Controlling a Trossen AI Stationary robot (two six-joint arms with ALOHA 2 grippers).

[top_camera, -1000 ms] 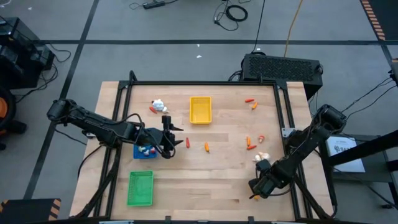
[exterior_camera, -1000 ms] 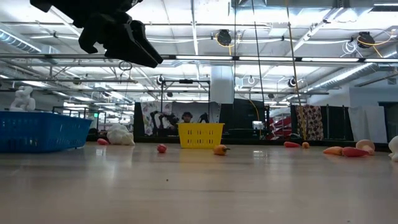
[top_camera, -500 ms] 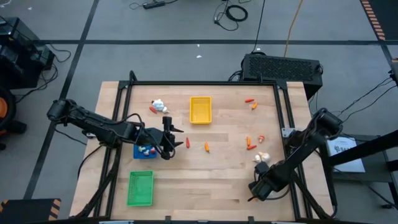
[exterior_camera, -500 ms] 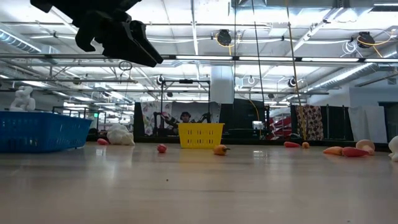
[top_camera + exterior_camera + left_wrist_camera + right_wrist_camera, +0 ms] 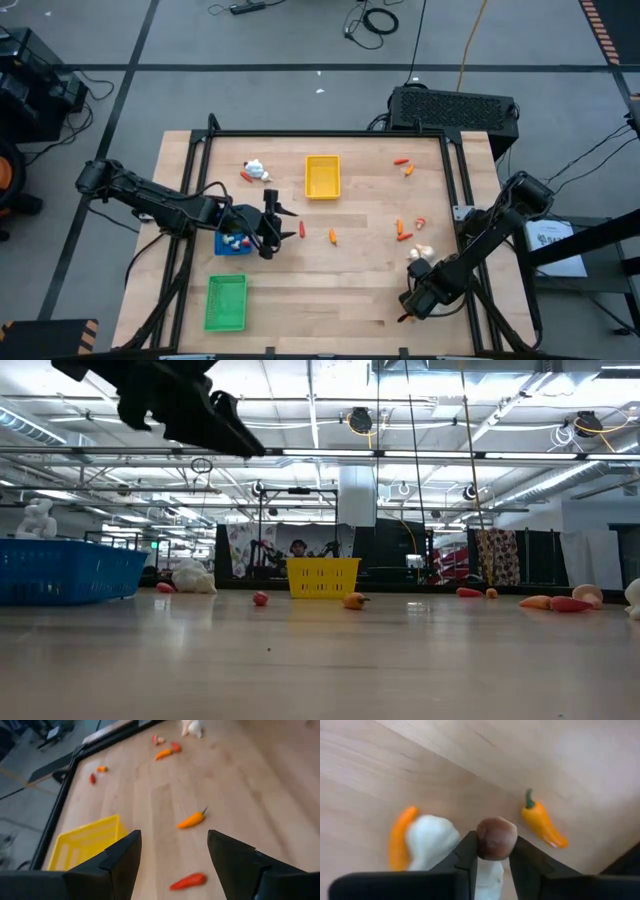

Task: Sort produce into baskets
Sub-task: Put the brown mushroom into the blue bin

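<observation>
My left gripper (image 5: 272, 222) hangs open and empty above the table, just right of the blue tray (image 5: 228, 243), which holds a few small pieces. In the left wrist view its fingers (image 5: 122, 862) stand wide apart over a red piece (image 5: 187, 881) and an orange pepper (image 5: 192, 819). My right gripper (image 5: 412, 298) is at the near right of the table, shut on a small brown round piece (image 5: 495, 836). Beneath it lie a whitish bulb (image 5: 432, 840), an orange piece (image 5: 400, 845) and an orange pepper (image 5: 542, 824). The yellow tray (image 5: 322, 176) and the green tray (image 5: 226, 302) stand apart. My right gripper pinches the brown round piece by its two sides (image 5: 481, 845) between its two fingertips. The fingers point down at the table. Whether the piece is clear of the table, I cannot tell.
White bulbs and a red piece (image 5: 254, 171) lie far left of the yellow tray. Orange-red pieces lie at the far right (image 5: 405, 164) and mid right (image 5: 405, 229). A white bulb (image 5: 420, 254) lies near my right arm. Bare wood spans the near middle.
My left gripper has shifted a little and stays open.
</observation>
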